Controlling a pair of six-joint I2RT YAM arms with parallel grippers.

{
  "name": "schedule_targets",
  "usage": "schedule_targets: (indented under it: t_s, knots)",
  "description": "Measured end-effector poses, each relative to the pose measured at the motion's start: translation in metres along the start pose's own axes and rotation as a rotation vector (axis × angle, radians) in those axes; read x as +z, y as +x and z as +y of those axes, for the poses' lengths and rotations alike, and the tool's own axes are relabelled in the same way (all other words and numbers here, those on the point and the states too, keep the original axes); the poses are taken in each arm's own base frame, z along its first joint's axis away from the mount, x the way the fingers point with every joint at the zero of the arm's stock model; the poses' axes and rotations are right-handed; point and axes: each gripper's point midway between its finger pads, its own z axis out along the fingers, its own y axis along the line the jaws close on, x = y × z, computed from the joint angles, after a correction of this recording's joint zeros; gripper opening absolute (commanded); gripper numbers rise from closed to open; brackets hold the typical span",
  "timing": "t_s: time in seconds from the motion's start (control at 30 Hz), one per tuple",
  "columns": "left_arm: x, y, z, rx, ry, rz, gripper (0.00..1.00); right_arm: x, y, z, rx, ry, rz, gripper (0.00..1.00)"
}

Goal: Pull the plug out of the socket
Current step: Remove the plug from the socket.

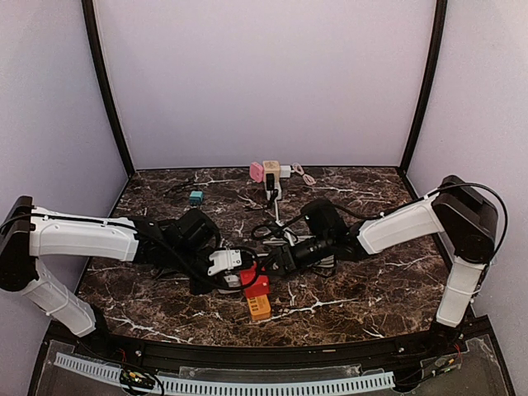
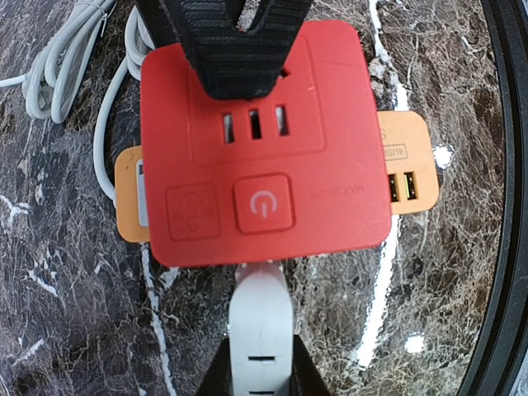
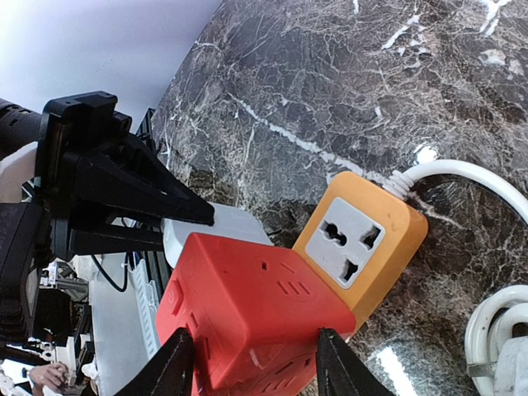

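A red cube socket adapter [image 1: 253, 278] sits on an orange power strip [image 1: 259, 308] near the table's front middle. My right gripper [image 3: 252, 363] is shut on the red cube [image 3: 247, 305], with one black finger on each side. The orange strip [image 3: 371, 239] shows one free socket face. My left gripper [image 2: 260, 355] is shut on a white plug [image 2: 260, 318]. The plug's tip meets the side of the red cube [image 2: 264, 140]. The white plug also shows in the top view [image 1: 224, 262] and behind the cube in the right wrist view [image 3: 219, 224].
The strip's white cable [image 3: 462, 169] runs to a coil [image 2: 58, 58]. At the back of the table are a pink item [image 1: 256, 171], a beige cube [image 1: 271, 167] and a teal block [image 1: 195, 197]. Black cables [image 1: 272, 231] lie mid-table.
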Motion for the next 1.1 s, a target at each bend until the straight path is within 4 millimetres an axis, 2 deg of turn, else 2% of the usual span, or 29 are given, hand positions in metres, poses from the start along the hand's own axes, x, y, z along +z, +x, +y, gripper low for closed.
schedule_targets:
  t_s: [0.37,0.63,0.8,0.9,1.1]
  knots:
    - [-0.004,0.004,0.001,-0.007,-0.012,0.014,0.01,0.000,0.001,-0.001,-0.004,-0.004,-0.013,0.48]
    - [-0.008,0.028,-0.001,-0.012,-0.027,0.104,0.01,-0.001,0.002,-0.004,0.001,-0.003,-0.012,0.48]
    - [-0.009,0.033,-0.001,-0.013,-0.032,0.123,0.01,-0.002,0.001,-0.002,-0.001,-0.004,-0.014,0.52]
    - [-0.014,0.030,0.000,-0.012,-0.042,0.108,0.01,-0.004,0.000,-0.003,0.002,0.002,-0.016,0.57]
    - [-0.040,0.014,0.006,-0.009,-0.088,0.012,0.01,-0.010,0.004,-0.004,0.027,0.026,0.006,0.62]
